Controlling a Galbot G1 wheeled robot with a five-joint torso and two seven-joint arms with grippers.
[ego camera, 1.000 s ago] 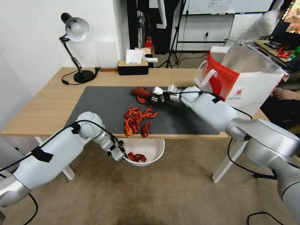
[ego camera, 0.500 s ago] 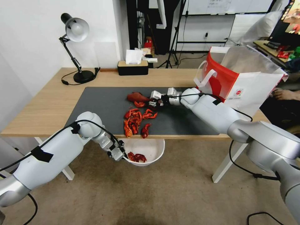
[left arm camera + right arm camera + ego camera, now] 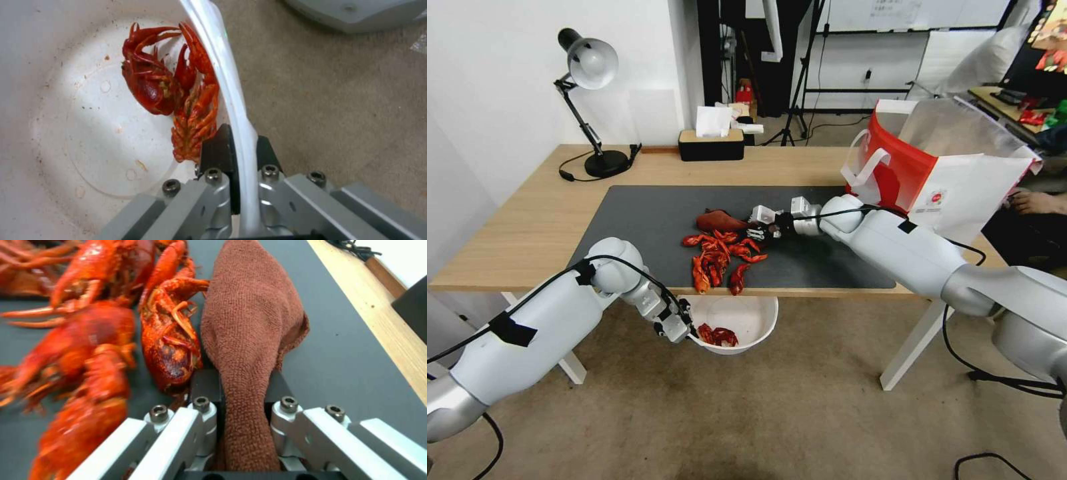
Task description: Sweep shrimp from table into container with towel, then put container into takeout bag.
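Several red-orange shrimp (image 3: 718,257) lie bunched on the dark mat near the table's (image 3: 514,233) front edge, close up in the right wrist view as shrimp (image 3: 164,336). My right gripper (image 3: 758,225) is shut on the rust-red towel (image 3: 718,220), which lies behind the pile; the towel (image 3: 251,326) touches the nearest shrimp. Below the table edge, my left gripper (image 3: 688,331) is shut on the rim of the white container (image 3: 754,320). Two shrimp (image 3: 171,90) lie inside the container (image 3: 53,110), against its wall. The takeout bag (image 3: 954,167) stands open at the table's right end.
A desk lamp (image 3: 587,73) stands at the back left. A black tissue box (image 3: 710,143) sits at the back middle. The mat (image 3: 627,220) has bare room on its left half. Carpeted floor lies under the container.
My right gripper has dragged the towel toward the front edge and to the left, pushing the far shrimp into the main pile. The left gripper and container have stayed put.
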